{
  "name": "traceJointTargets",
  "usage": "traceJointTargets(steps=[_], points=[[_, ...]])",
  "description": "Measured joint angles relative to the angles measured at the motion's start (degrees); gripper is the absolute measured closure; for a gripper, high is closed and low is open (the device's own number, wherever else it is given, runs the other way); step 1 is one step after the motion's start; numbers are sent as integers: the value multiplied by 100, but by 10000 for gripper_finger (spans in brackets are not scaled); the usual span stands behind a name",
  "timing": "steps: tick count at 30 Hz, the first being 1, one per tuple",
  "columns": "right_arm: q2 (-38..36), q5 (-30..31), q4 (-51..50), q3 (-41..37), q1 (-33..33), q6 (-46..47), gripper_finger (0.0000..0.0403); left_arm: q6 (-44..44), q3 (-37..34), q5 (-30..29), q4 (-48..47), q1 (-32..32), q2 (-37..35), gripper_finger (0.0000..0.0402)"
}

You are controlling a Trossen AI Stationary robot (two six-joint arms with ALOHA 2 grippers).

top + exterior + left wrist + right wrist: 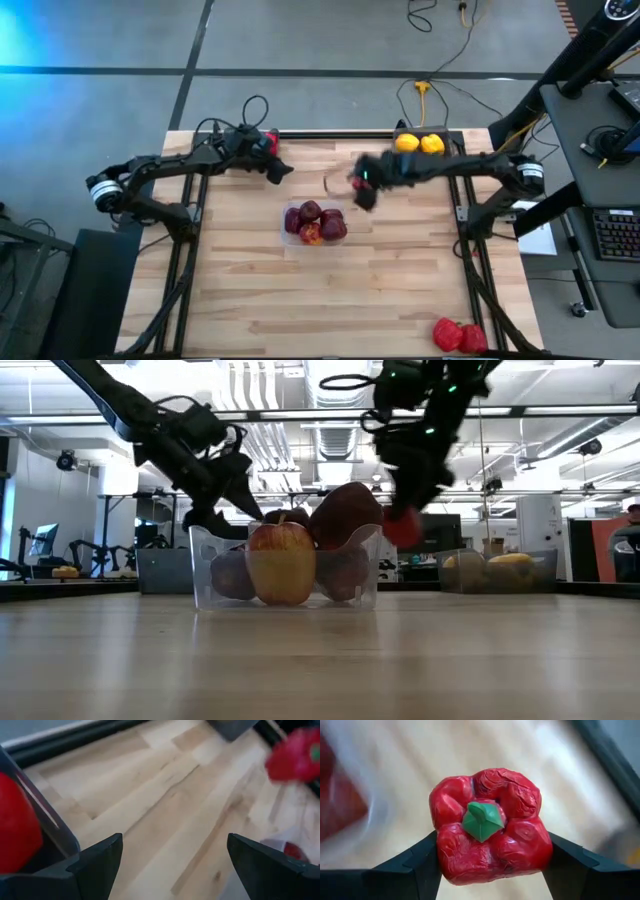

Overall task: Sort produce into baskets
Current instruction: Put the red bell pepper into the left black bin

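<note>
My right gripper (362, 193) is shut on a bright red bell pepper (490, 832) above the table, just far-right of the clear container (315, 222) that holds several dark red apples (282, 560). My left gripper (283, 172) is open and empty above bare wood beside the far-left dark tray (47, 820), where a red pepper (15, 825) lies. Two yellow peppers (418, 143) lie in the dark tray (455, 136) at the far right. Two more red peppers (458, 335) lie on the table at the near right. My right gripper pinches the red pepper between its two fingers, by two opposite sides of its body (442, 855). The green stem (481, 820) faces back toward the wrist. The fingers come from above, and the pepper (402, 525) hangs clear of the table.
Bare wood lies between the clear container and the far trays and across the near half of the table. Black frame rails (190, 240) run along the table's left and right sides. Cables and a desk (600, 150) lie beyond the table.
</note>
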Motion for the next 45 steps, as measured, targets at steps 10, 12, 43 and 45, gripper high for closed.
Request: traceJointTargets(steps=[10, 12, 43, 45], points=[[513, -1571, 2645, -258, -1137, -196, 138, -33, 15, -510, -88, 230, 474, 61], [735, -1711, 2756, -260, -1135, -151, 138, -52, 20, -422, -214, 354, 425, 61], [2307, -1816, 4601, -116, -1084, -592, 29, 2056, 851, 327, -1029, 143, -327, 60], [2238, -1829, 4622, -117, -1063, -597, 24, 2215, 872, 338, -889, 92, -142, 60]])
